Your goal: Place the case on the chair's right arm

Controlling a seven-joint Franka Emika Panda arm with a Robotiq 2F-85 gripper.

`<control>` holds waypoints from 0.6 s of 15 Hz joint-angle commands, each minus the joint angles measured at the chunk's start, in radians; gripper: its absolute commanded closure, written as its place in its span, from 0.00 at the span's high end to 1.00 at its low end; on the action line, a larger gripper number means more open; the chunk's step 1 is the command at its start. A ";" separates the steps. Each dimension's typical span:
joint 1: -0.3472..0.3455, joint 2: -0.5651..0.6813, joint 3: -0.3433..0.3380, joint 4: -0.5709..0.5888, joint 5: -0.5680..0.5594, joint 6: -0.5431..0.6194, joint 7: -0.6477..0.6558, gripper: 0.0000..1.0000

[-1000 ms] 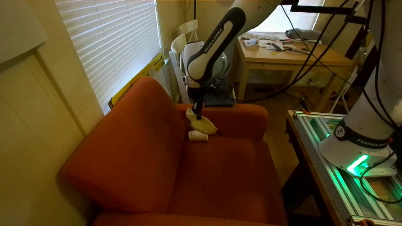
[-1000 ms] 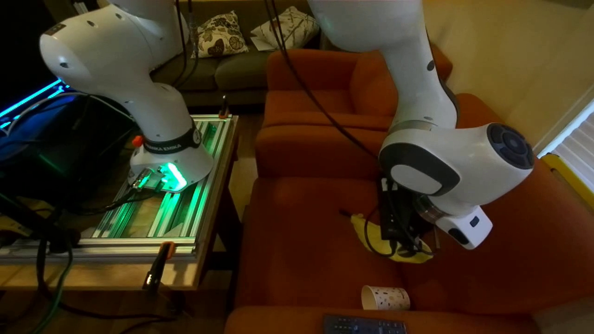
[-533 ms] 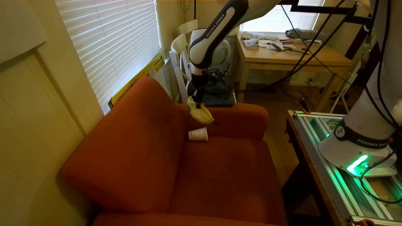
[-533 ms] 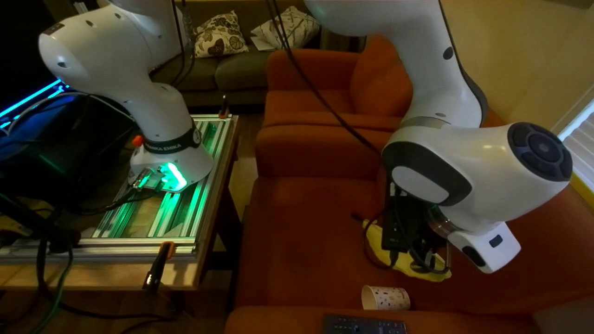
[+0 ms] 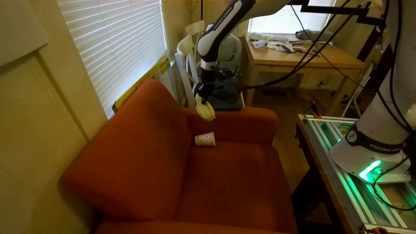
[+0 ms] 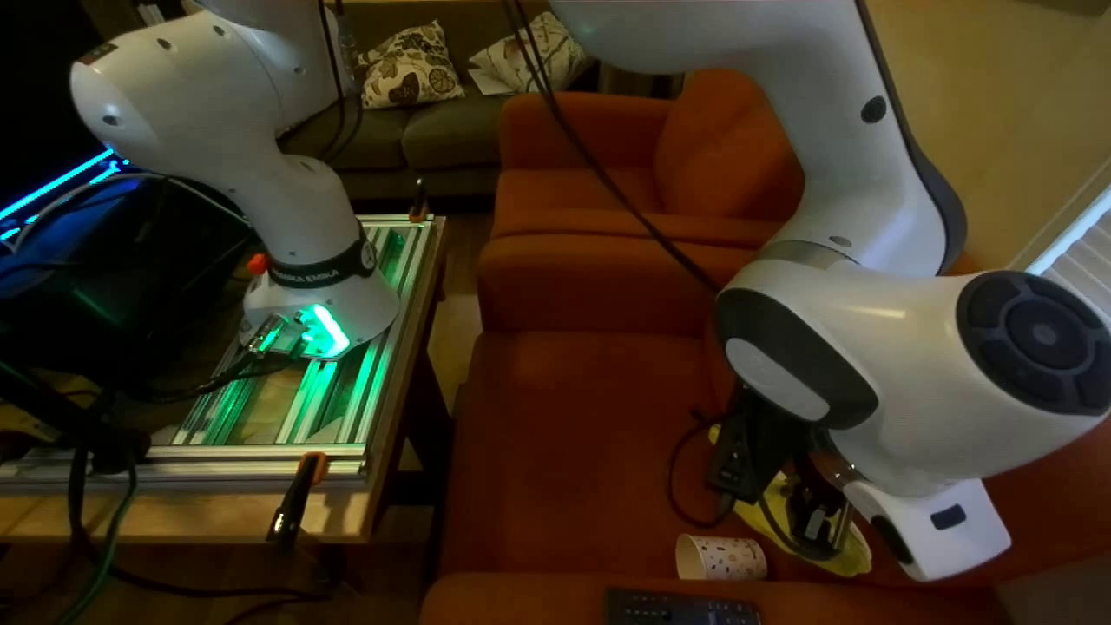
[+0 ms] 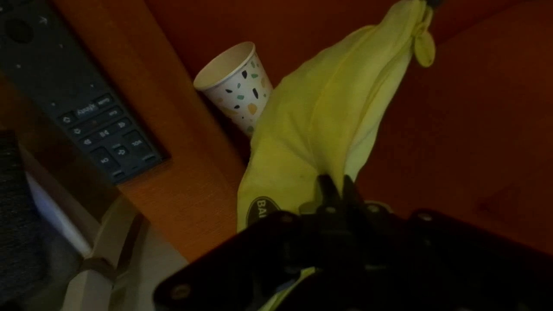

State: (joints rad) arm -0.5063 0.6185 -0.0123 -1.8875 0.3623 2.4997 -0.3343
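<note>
The pale yellow banana-shaped case [image 5: 206, 113] hangs from my gripper [image 5: 203, 101] above the seat, near the backrest and the chair's right arm [image 5: 250, 122]. In the wrist view my gripper [image 7: 338, 180] is shut on a pinched fold of the case [image 7: 315, 116]; its stem end points to the upper right and a dark oval label shows. In an exterior view the arm partly covers the case [image 6: 852, 557]. The chair's right arm is rust-orange and rounded; it also shows in the wrist view [image 7: 194, 185] and along the bottom of an exterior view [image 6: 521, 601].
A speckled white paper cup [image 5: 205, 139] lies on its side on the seat beside the arm. A dark remote [image 6: 681, 608] lies on the chair's right arm. The backrest [image 5: 136, 149] stands close to my gripper. White slatted chairs [image 5: 186, 48] stand behind the arm.
My gripper has risen with the case and moved toward the chair's right arm, nearer the cup in one exterior view. The case has swung to hang more steeply. The cup lies still.
</note>
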 commanded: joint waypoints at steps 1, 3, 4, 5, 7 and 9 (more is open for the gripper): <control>-0.016 0.014 -0.011 0.056 0.040 -0.015 0.024 0.02; -0.017 0.034 -0.023 0.090 0.037 -0.027 0.046 0.02; -0.019 0.043 -0.025 0.107 0.036 -0.033 0.055 0.02; -0.020 0.056 -0.031 0.128 0.032 -0.036 0.067 0.02; -0.018 0.080 -0.045 0.165 0.021 -0.044 0.095 0.02; -0.020 0.102 -0.057 0.203 0.014 -0.065 0.117 0.02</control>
State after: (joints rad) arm -0.5205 0.6769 -0.0543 -1.7728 0.3708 2.4895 -0.2563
